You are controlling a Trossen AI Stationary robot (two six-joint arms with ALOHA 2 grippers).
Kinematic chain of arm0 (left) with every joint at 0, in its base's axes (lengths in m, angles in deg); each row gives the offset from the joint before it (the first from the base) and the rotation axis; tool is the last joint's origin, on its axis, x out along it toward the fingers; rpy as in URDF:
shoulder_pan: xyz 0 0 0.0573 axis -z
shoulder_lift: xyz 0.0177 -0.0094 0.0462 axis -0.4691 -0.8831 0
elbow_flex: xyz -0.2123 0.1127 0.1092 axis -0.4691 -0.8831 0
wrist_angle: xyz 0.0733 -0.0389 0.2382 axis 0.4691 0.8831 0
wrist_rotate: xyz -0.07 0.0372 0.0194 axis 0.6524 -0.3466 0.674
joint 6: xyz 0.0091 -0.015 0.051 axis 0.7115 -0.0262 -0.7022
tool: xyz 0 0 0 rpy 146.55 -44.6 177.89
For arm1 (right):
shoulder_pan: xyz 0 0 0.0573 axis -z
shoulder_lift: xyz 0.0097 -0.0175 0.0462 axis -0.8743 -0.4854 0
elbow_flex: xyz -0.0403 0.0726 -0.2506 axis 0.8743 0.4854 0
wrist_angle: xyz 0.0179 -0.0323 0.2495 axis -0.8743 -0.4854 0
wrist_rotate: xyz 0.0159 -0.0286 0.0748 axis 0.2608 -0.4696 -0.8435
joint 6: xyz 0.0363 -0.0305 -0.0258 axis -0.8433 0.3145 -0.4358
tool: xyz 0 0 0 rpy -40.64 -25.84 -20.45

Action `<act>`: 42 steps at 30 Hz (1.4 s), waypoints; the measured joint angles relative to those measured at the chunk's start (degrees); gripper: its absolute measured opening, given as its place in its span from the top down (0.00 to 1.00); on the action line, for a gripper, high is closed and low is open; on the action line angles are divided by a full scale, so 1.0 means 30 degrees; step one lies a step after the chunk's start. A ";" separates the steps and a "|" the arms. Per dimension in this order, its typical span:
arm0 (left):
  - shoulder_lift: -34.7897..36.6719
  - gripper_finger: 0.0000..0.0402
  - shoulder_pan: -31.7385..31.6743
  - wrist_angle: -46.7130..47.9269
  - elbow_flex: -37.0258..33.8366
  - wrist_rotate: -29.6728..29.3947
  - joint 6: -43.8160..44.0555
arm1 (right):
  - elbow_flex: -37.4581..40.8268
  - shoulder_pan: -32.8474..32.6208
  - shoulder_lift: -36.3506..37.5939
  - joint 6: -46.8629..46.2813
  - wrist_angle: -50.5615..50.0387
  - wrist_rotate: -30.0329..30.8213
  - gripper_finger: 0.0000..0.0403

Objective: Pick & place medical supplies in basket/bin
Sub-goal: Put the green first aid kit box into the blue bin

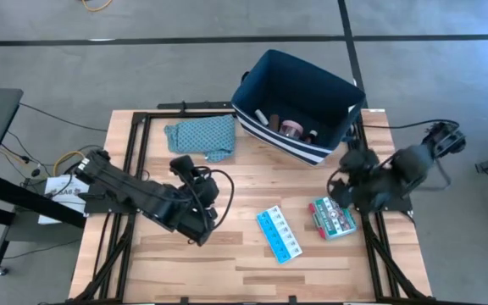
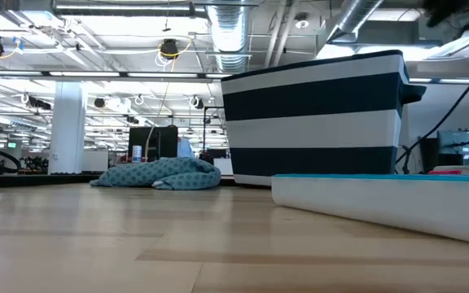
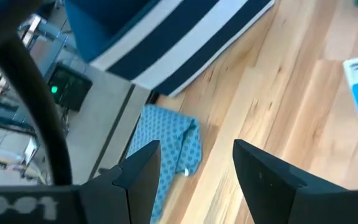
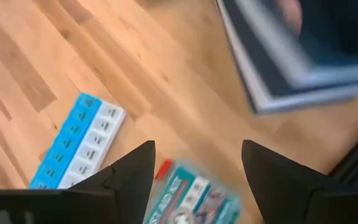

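Observation:
The navy bin with white stripes stands at the table's far edge and holds a pink roll and other small items. The light-blue pill organiser lies flat on the table near the middle, and the green-red packet lies to its right. My right gripper is open and hovers above the packet, between the bin and the packet. My left gripper is open, left of centre, pointing toward the teal cloth.
The teal patterned cloth lies crumpled left of the bin. Black frame rails run along the table's left and right sides. Bare wood spreads along the near edge. In the low view the organiser fills the right foreground.

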 joint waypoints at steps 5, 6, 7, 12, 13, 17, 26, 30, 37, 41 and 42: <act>0.0009 0.52 -0.0250 -0.0011 -0.1039 0.0303 0.1177 | 0.2209 -0.0380 -0.1714 -0.3161 0.2078 -0.2718 0.42; 0.0009 0.52 -0.0303 -0.0007 -0.1129 0.0303 0.1429 | 0.2459 -0.0370 -0.2321 -0.3482 0.2395 -0.3126 0.42; 0.0009 0.52 -0.0354 -0.0017 -0.1166 0.0303 0.1688 | 0.2653 -0.0362 -0.2962 -0.3799 0.2623 -0.3468 0.42; 0.0024 0.52 -0.0402 -0.0020 -0.1172 0.0291 0.1936 | 0.2839 -0.0028 -0.6654 -0.3891 0.2958 -0.5067 0.42; 0.0024 0.52 -0.0402 -0.0020 -0.1172 0.0288 0.1862 | 0.2852 0.0091 -0.7281 -0.3676 0.3137 -0.5759 0.42; 0.0024 0.52 -0.0402 -0.0013 -0.1172 0.0281 0.1765 | 0.2600 0.0465 -0.9358 -0.3388 0.3888 -0.7163 0.42; 0.0024 0.52 -0.0402 -0.0013 -0.1172 0.0230 0.1415 | 0.2220 0.1038 -1.1950 -0.3309 0.6931 -0.7803 0.42; 0.0024 0.52 -0.0402 -0.0013 -0.1172 0.0123 0.0975 | 0.2220 0.1204 -1.2907 -0.3252 0.7653 -0.8106 0.42; 0.0024 0.52 -0.0402 -0.0013 -0.1172 -0.0083 0.0803 | 0.2220 0.1306 -1.3470 -0.2543 0.7661 -0.9109 0.42; 0.0024 0.52 -0.0402 -0.0015 -0.1172 -0.0156 0.0803 | 0.2220 0.1306 -1.3274 -0.3697 0.7452 -0.9169 0.42; 0.0024 0.52 -0.0402 -0.0013 -0.1172 -0.0156 0.0803 | 0.2220 0.1262 -1.3279 -0.3786 0.7478 -0.9170 0.42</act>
